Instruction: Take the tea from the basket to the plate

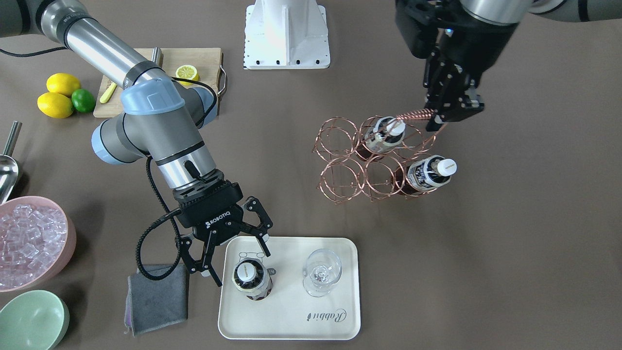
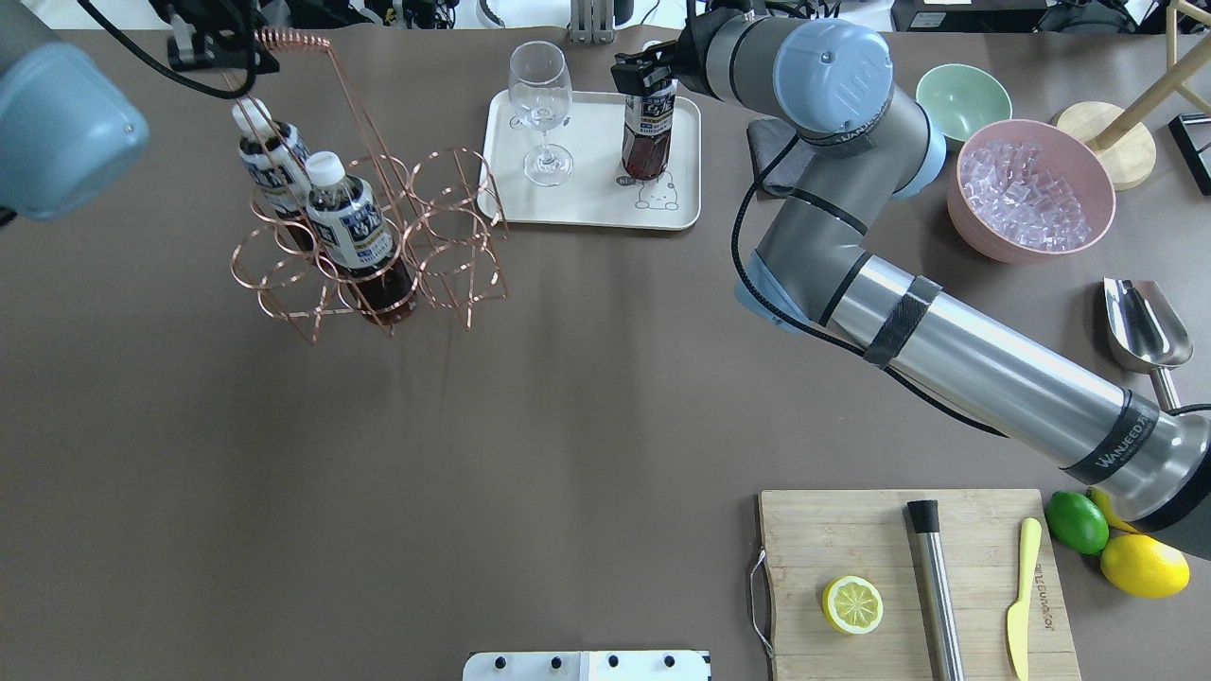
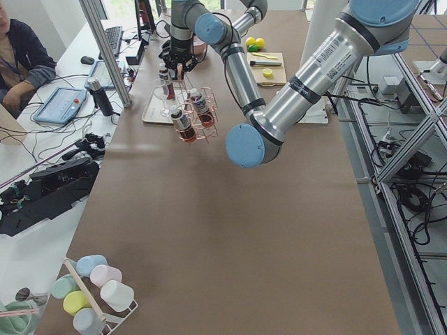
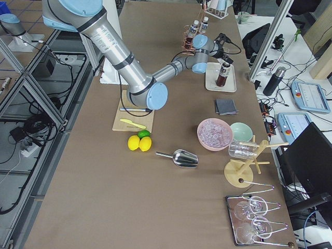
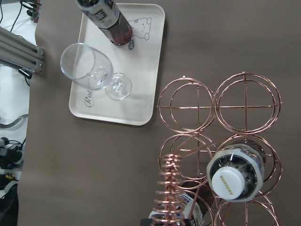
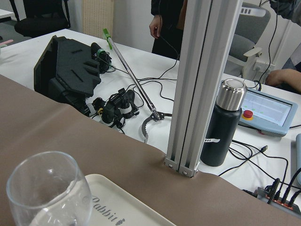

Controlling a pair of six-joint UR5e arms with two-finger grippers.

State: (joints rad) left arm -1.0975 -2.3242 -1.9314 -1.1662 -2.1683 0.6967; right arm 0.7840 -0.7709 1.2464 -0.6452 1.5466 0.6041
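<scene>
One tea (image 1: 251, 282) upright on the plate (image 1: 291, 325) beside a glass (image 1: 320, 272), two more in the basket (image 1: 340, 146). Right end effector (image 1: 238, 255) spread wide just by that tea, gripping nothing; left end effector (image 1: 440, 119) clamped on the coiled handle (image 1: 415, 115). Apparently the release step; next, a straight lift clear without tipping.

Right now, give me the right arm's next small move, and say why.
Probably lift the right claw straight up and away. Its jaws stand open about the tea, which already stands upright on the plate, with the glass close beside. The left claw holds the basket by its handle.
</scene>
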